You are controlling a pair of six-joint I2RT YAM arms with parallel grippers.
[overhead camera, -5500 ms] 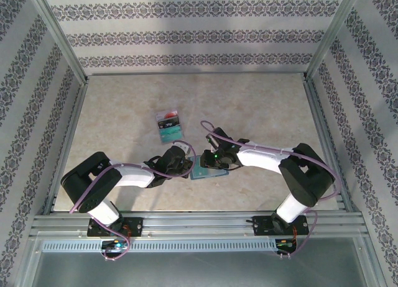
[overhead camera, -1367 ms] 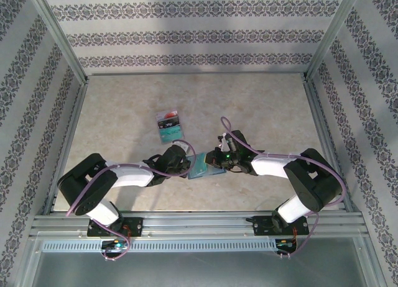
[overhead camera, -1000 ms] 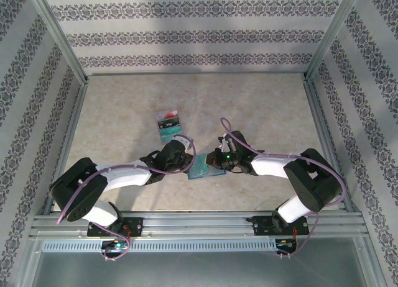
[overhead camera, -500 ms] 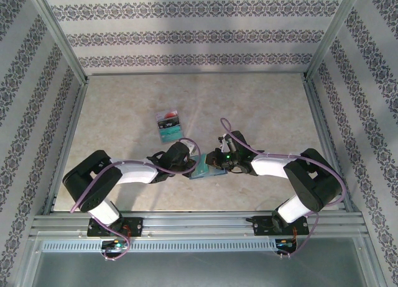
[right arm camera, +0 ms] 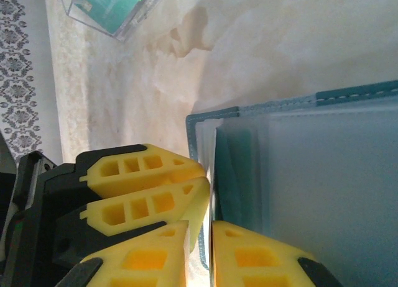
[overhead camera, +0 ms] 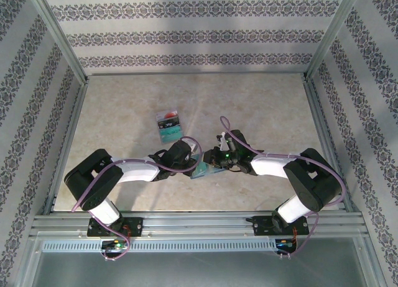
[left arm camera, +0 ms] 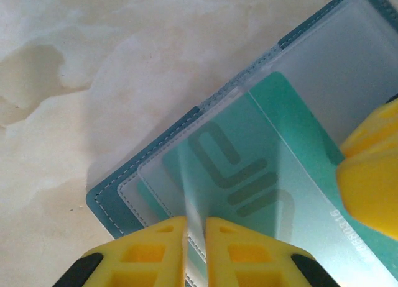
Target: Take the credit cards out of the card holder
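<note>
The teal card [left arm camera: 273,175] inside the card holder [left arm camera: 106,206] carries large dark rounded strokes at mid-frame, a logo that does not read as a word. Small pale characters at lower right are too blurred to read.

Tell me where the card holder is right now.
Top view: the card holder lies at the front centre of the table, between the left gripper and the right gripper.

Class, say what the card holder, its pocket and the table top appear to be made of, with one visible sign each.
Card holder: likely faux leather, matte teal, stitched edge. Pocket: clear frosted plastic, card shows through. Table top: smooth marble-look surface, perhaps laminate.
</note>
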